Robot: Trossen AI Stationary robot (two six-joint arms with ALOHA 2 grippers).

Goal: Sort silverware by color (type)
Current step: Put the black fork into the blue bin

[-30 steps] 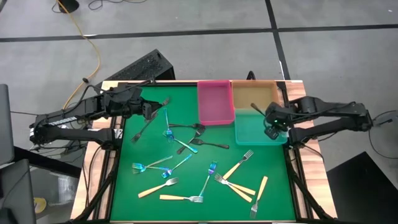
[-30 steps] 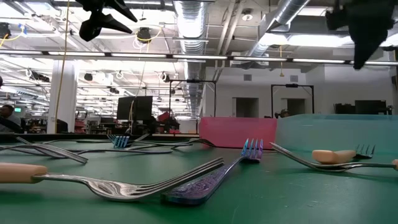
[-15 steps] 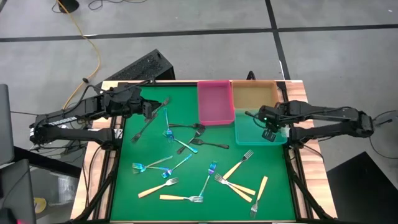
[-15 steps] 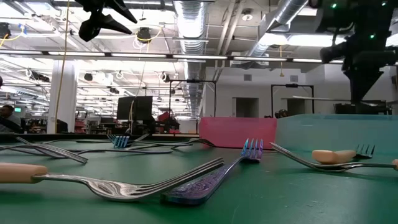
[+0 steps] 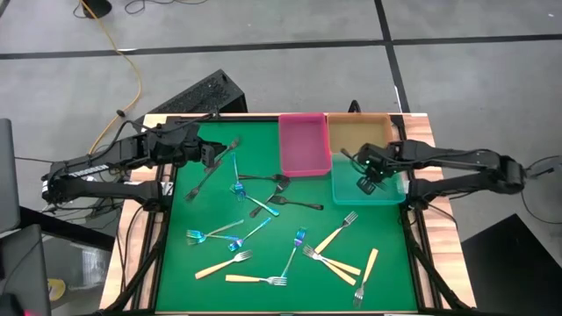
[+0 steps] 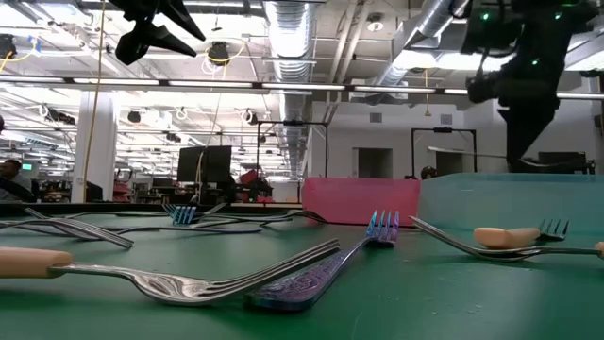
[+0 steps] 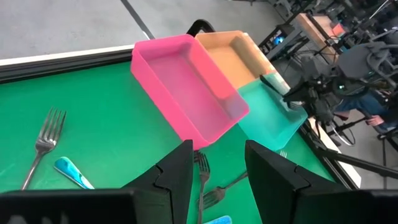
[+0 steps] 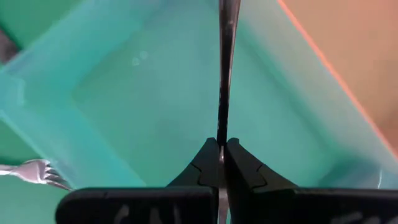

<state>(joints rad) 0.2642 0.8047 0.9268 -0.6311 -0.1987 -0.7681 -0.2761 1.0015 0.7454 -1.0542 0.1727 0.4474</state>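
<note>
The right gripper (image 8: 222, 152) pinches a thin, dark black fork (image 8: 225, 68) tight in its fingers, over the teal bin (image 5: 369, 186). The left gripper (image 7: 217, 171) waits over the green tabletop (image 5: 219, 254), fingers partly apart, holding nothing.

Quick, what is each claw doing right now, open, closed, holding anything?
Left gripper: open, holding nothing, above the green mat.
Right gripper: closed on a dark fork, over the teal bin.
</note>
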